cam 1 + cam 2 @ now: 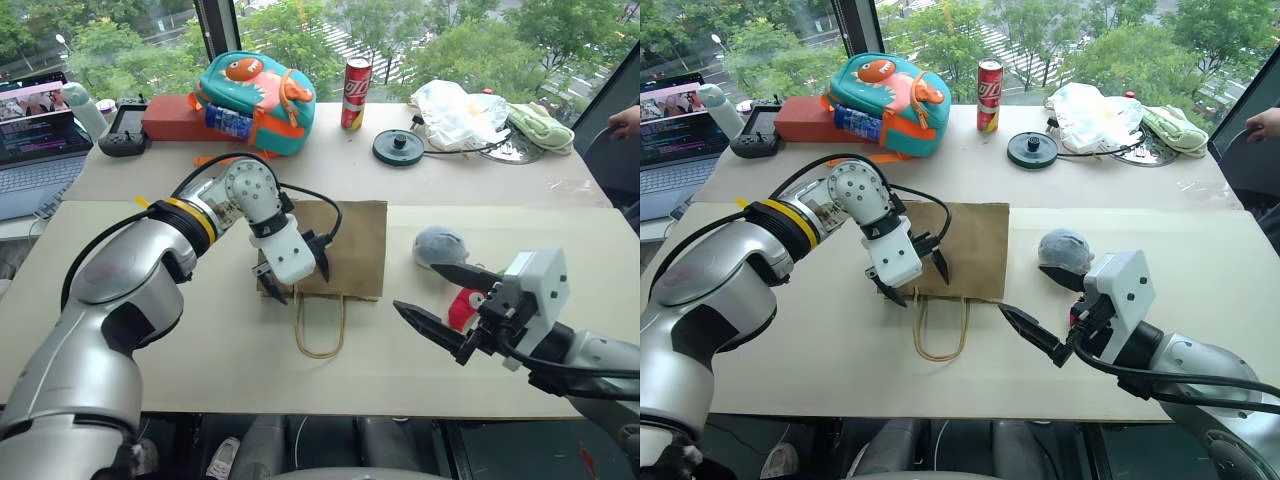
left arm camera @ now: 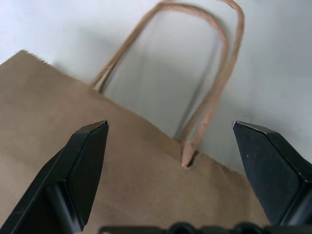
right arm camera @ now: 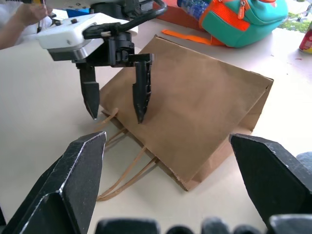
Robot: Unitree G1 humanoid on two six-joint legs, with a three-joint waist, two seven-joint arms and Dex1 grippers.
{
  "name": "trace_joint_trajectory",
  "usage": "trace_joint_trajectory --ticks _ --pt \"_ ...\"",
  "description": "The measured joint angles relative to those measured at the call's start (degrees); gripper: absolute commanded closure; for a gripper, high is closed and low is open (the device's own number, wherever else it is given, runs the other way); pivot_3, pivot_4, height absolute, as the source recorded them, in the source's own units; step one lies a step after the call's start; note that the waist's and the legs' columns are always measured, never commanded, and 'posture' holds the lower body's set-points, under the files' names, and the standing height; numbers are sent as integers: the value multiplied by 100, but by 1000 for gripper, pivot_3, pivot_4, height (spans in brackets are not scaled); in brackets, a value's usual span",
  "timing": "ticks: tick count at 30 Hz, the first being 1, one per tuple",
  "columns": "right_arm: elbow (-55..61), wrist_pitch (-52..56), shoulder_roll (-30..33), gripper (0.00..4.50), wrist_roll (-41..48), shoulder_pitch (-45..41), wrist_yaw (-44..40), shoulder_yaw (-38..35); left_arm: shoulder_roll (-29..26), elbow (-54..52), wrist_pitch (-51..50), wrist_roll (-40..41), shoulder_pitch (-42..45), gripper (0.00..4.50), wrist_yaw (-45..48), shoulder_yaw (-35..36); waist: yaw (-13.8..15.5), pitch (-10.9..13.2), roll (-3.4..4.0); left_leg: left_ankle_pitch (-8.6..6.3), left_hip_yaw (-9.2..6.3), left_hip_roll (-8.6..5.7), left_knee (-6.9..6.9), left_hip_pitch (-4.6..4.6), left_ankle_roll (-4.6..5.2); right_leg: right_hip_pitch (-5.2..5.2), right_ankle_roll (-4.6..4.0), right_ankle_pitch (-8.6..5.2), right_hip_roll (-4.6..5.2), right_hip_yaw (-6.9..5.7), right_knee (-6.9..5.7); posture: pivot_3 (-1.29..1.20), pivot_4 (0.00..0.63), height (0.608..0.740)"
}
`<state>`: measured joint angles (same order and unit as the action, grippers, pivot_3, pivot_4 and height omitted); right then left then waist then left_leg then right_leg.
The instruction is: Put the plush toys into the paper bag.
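The left tool [image 1: 292,272] is held spread wide, empty, over the mouth edge of the flat brown kraft paper bag [image 1: 350,245] on the worktop [image 1: 200,350]. The right tool [image 1: 440,300] is likewise wide apart and empty, near the grey plush toy [image 1: 438,244] and red plush toy [image 1: 463,308].

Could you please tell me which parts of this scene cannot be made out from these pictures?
- Red plush toy: mostly hidden behind the right gripper in the left eye view.
- Paper bag: its inside is out of sight in every view, so whether it is empty cannot be told.
- Grey plush toy: its near side is blocked by the right wrist housing in the right eye view.
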<state>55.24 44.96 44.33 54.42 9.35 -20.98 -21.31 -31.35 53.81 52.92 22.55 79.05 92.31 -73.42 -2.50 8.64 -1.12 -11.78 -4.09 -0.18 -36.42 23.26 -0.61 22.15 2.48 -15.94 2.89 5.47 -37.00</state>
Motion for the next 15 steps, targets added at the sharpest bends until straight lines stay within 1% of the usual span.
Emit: trace_joint_trajectory --ticks 5,11,12,13,14,15 --pt "27 -6 0 0 20 4 124 5 -1 83 323 9 -1 139 1 -313 8 0 0 0 -3 0 -7 2 0 -2 0 0 -2 0 -1 0 150 740" --pt "50 -9 0 0 50 13 237 20 136 258 494 -3 -40 139 1 -326 10 0 0 0 -5 0 -8 3 0 -2 0 0 -3 0 -1 0 150 740" --pt "52 -9 0 0 60 13 255 23 149 246 496 -2 -41 665 1 -327 10 0 0 0 -5 1 -9 3 1 -2 0 0 -4 -1 -1 0 150 740" --pt "59 -10 0 0 74 26 270 25 150 228 498 -1 -41 850 1 -328 8 0 0 0 -6 1 -9 3 1 -2 0 0 -4 0 -1 0 150 740" --pt "63 -10 0 0 78 39 280 26 150 225 498 -1 -41 1155 1 -330 7 0 0 0 -6 1 -8 2 1 -2 0 0 -4 0 -2 0 150 740" --pt "69 -10 0 0 82 61 301 27 150 220 498 -2 -42 1621 1 -333 7 0 0 0 -6 2 -9 3 1 -2 0 0 -6 0 -2 0 150 740"
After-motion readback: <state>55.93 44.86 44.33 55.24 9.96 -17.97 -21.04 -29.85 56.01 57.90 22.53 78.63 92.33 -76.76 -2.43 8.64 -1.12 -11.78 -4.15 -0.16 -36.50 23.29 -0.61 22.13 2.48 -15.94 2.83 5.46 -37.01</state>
